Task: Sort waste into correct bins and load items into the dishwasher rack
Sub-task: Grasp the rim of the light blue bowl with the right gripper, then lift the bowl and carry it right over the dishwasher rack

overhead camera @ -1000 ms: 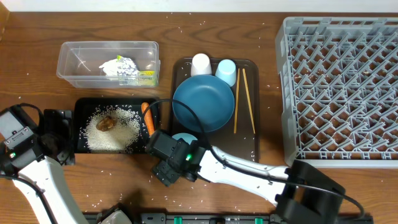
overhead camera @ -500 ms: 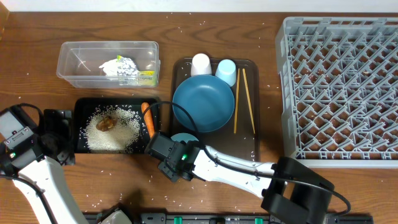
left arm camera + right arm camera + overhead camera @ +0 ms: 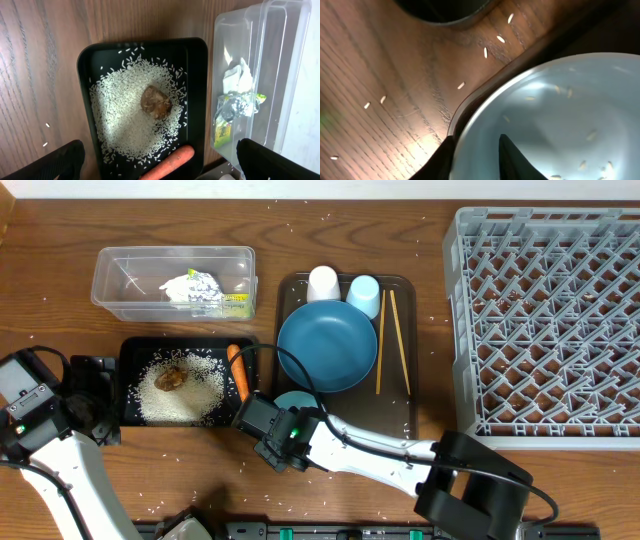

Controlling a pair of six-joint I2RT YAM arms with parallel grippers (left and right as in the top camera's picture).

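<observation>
My right gripper (image 3: 476, 142) is closing on the rim of the light-blue bowl (image 3: 555, 115): one finger stands outside the rim and one inside. From overhead that bowl (image 3: 295, 399) sits at the front left corner of the brown tray (image 3: 400, 415), partly hidden under the gripper (image 3: 277, 420). My left gripper (image 3: 160, 150) hangs wide open just left of the black tray (image 3: 85, 80), which holds rice (image 3: 125, 100), a brown food lump (image 3: 156, 101) and the carrot (image 3: 167, 162). The clear tub (image 3: 280, 75) holds the napkin, foil and wrapper.
On the brown tray are the dark-blue plate (image 3: 327, 345), a white cup (image 3: 323, 282), a light-blue cup (image 3: 364, 295) and two chopsticks (image 3: 385, 340). The grey rack (image 3: 550, 320) fills the right side. Loose rice grains lie scattered on the wooden table (image 3: 395, 75).
My right gripper has slid a little toward the bowl and its jaws are closing from wide apart onto the rim. The left arm has not moved.
</observation>
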